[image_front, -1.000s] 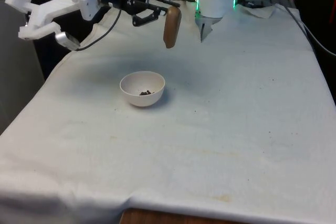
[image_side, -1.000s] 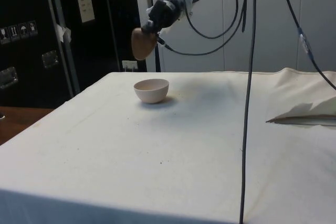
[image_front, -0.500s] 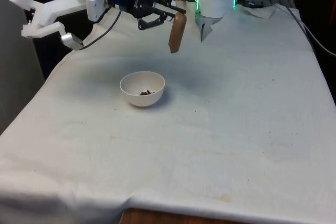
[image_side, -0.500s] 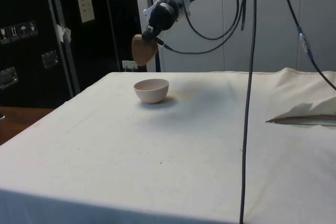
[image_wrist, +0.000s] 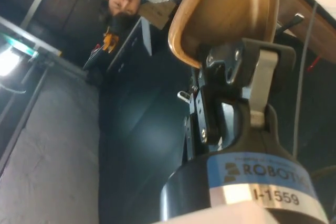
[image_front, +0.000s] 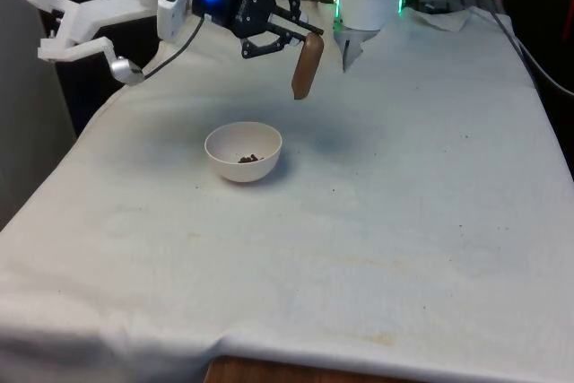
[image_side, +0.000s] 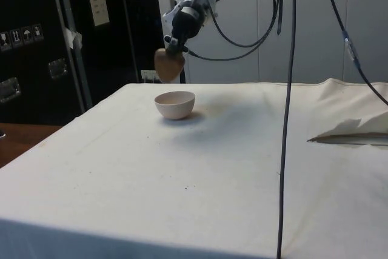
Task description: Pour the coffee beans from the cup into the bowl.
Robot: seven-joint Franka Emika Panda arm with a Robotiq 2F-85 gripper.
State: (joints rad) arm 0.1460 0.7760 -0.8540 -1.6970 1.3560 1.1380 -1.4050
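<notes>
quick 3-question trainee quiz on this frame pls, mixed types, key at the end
1. True or false: the white bowl already has some coffee beans in it.
2. The gripper holds the brown cup: (a) resting on the cloth, (b) in the air, off to the front view's right of the bowl, (c) inside the bowl.
3. Fill in: the table is covered by a white ____.

Key: 1 true. 2 b: the cup hangs above the cloth, held at its rim, clear of the bowl in the front and side views. 3 cloth.
</notes>
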